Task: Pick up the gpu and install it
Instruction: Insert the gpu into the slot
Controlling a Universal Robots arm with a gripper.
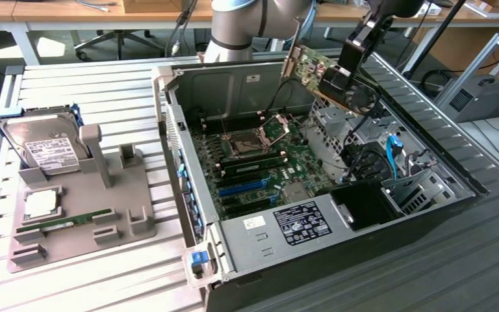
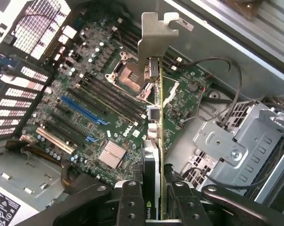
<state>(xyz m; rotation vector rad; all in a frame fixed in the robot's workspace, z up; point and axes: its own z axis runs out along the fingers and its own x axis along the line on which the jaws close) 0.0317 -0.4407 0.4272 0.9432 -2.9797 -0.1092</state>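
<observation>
The gpu (image 1: 319, 70), a green card with a black fan and a silver end bracket, hangs tilted in the air above the open computer case (image 1: 180, 130), over its far right part. My gripper (image 1: 352, 58) is shut on the card's upper edge. In the wrist view the gpu (image 2: 155, 117) appears edge-on, bracket (image 2: 153, 40) pointing away, held between the two black fingers (image 2: 130, 202) of the gripper (image 2: 155, 207). Below it lies the motherboard (image 2: 99, 108) with its blue slot (image 2: 81, 106) and bare CPU socket (image 2: 128, 77).
A grey holder (image 1: 85, 214) on the exterior view's left carries a hard drive (image 1: 46, 146), a CPU chip (image 1: 41, 203) and a memory stick (image 1: 76, 221). Inside the case are a metal drive cage (image 2: 236, 141), black cables (image 2: 226, 94) and a blue cable (image 1: 394, 153).
</observation>
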